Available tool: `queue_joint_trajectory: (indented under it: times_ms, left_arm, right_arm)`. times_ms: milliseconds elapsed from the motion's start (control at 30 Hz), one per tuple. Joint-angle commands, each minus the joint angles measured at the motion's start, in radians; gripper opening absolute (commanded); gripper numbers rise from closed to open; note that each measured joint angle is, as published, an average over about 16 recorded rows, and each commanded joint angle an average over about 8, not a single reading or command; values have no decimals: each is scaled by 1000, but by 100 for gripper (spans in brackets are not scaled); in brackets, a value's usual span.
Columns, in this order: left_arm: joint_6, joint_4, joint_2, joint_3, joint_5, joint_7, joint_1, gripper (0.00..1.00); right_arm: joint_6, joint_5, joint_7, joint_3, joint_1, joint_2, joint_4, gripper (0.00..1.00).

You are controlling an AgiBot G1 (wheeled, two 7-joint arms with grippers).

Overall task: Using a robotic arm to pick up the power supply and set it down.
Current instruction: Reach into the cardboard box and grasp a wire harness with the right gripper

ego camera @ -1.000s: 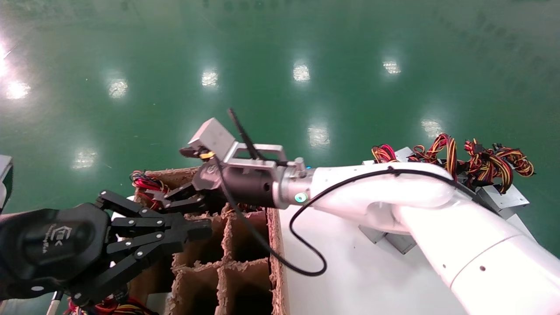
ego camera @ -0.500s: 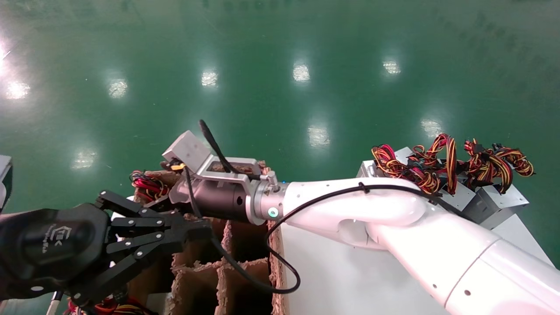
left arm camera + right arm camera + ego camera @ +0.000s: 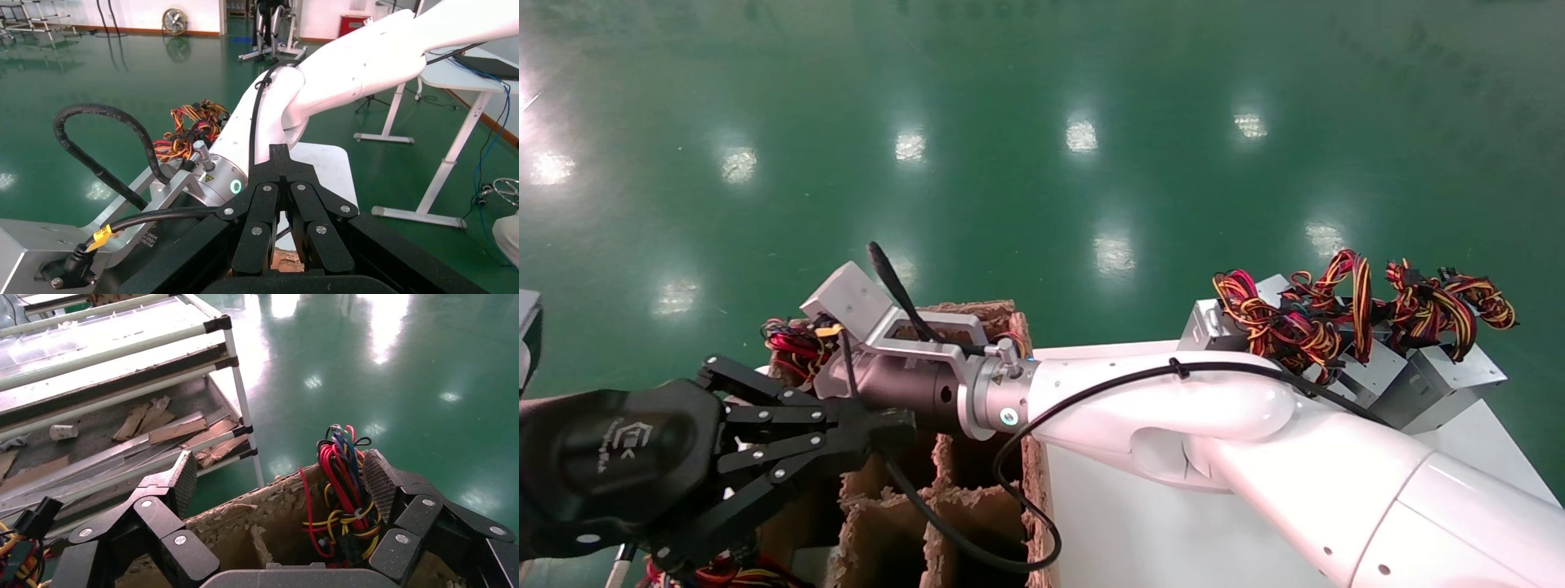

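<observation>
My right gripper (image 3: 278, 478) is spread wide above the cardboard crate (image 3: 977, 490). Between its pads (image 3: 182, 481), one cell holds the power supply's wires (image 3: 339, 490). My left gripper (image 3: 280, 160), pressed closed, hangs just beside it.

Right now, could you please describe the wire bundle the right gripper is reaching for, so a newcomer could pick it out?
Start at the brown cardboard divider box. In its far corner cell, between the right gripper's open fingers, stands a red, yellow and black wire bundle. Unlike the bundles heaped on the white table, it stands upright inside cardboard.
</observation>
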Motion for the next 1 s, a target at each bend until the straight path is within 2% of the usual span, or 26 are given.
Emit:
queue_joint_trajectory:
  times_ms: [33,1000]
  left_arm:
    - [0,0,0,0,0,0,0,0]
    - [0,0,0,0,0,0,0,0]
  right_arm:
    - [8,18,-9,-12,2,0,2,0]
    - [60,191,-192,-79,-4,2,-32,0]
